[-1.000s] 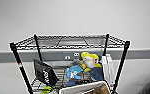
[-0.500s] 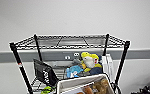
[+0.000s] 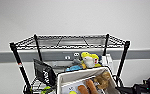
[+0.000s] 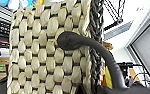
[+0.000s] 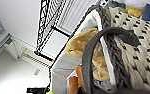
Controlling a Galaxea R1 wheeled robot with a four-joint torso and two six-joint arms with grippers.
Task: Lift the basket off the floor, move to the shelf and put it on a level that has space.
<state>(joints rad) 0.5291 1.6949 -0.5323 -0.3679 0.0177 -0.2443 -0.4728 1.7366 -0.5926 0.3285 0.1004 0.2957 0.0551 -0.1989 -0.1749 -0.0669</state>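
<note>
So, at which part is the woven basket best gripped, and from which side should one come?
Probably by the dark handles at the two short ends of the basket, one arm from each end. Each handle arches out from the woven wall, leaving room behind it, while the open top holds plush toys.

A plain white wall filled the background under even, bright light, crossed by a grey horizontal band at mid height. Two small pale fittings, possibly wall sockets, sat on that band. My own dark right arm showed low at the right. The left wrist view caught a grey panel beside another white wall.
</note>
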